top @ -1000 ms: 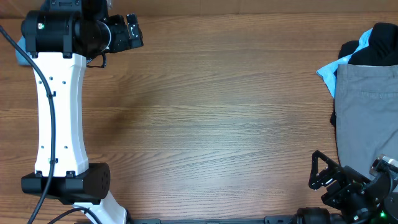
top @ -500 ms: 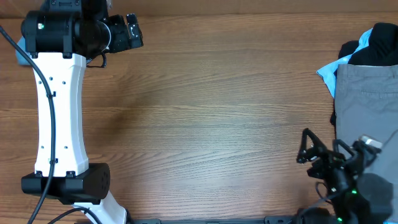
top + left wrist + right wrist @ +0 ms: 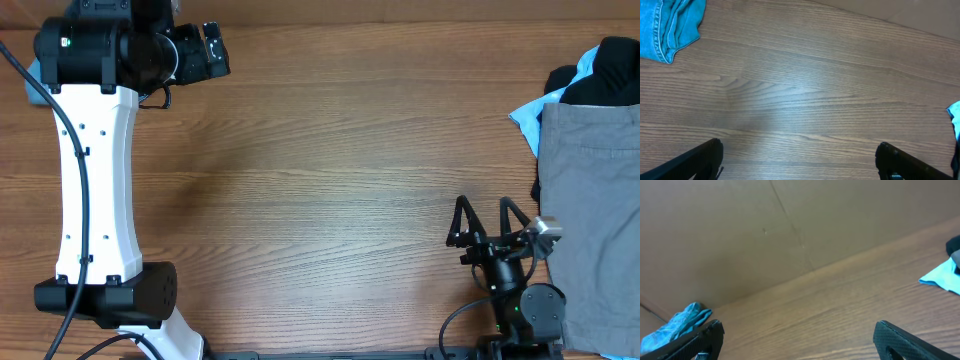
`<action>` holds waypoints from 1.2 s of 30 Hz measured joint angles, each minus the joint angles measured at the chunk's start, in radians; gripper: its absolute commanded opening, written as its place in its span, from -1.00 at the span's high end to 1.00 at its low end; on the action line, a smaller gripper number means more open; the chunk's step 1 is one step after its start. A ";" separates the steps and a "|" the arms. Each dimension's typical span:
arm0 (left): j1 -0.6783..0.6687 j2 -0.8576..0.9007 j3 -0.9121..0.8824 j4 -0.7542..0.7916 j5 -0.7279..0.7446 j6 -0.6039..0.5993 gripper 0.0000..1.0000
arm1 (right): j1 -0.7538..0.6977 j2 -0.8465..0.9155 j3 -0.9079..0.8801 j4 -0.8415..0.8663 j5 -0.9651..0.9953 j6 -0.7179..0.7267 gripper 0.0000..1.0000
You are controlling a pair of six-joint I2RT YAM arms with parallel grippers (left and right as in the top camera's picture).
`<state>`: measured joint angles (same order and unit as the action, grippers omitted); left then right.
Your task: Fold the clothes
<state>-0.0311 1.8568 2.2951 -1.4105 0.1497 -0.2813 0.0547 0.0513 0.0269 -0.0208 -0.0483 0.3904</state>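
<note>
At the table's far left: denim jeans (image 3: pixel 670 22) lie bunched up, off to one side of the left gripper (image 3: pixel 799 147).
Left gripper: fingers spread wide, nothing between them.
Right gripper (image 3: pixel 485 222): spread too, empty, near the grey trousers (image 3: pixel 595 200).
Right edge: black piece (image 3: pixel 612 75) and pale-blue piece (image 3: pixel 525 115), touching the trousers.

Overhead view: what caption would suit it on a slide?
Open right hand beside the grey trousers on a wooden table; left hand at the far left corner.
</note>
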 measured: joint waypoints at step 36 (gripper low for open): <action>0.000 0.000 0.000 0.000 0.000 0.000 -1.00 | -0.008 -0.039 -0.009 -0.060 -0.034 -0.283 -1.00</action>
<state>-0.0311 1.8568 2.2951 -1.4105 0.1497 -0.2813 0.0471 0.0128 0.0181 -0.0807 -0.0818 0.1078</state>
